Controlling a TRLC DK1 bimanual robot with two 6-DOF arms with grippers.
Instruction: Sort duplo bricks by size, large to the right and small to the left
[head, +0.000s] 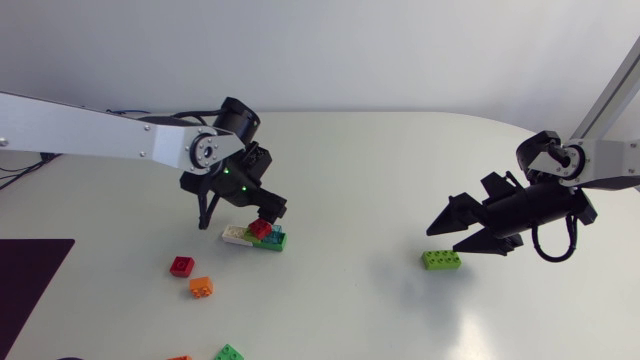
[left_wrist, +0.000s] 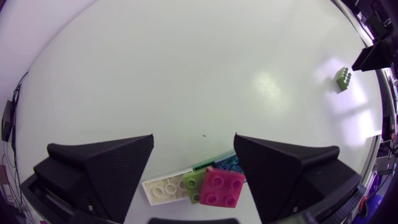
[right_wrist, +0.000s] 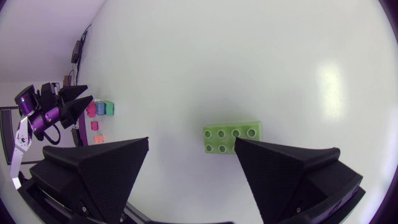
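The cluster of bricks (head: 256, 237) is the reference. In it a long white brick (left_wrist: 166, 188), a light green brick (left_wrist: 194, 182) and a teal brick (left_wrist: 227, 163) lie pressed together, with a small pink-red brick (left_wrist: 222, 188) stacked on top. The left arm (head: 100, 140) holds its jaws just above the cluster, spread wide and touching nothing. The pink-red brick sits between them, closer to one side, and the white brick's long axis runs across the gap.

Well apart, to the cluster's right, the large green brick (head: 441, 260) lies on the surface (head: 360, 180). The right arm (head: 600, 160) has its jaws spread, with the green brick just ahead of their tips.

The left arm is far nearer the cluster, so the small top brick looks like its pick: a short, straight descent.
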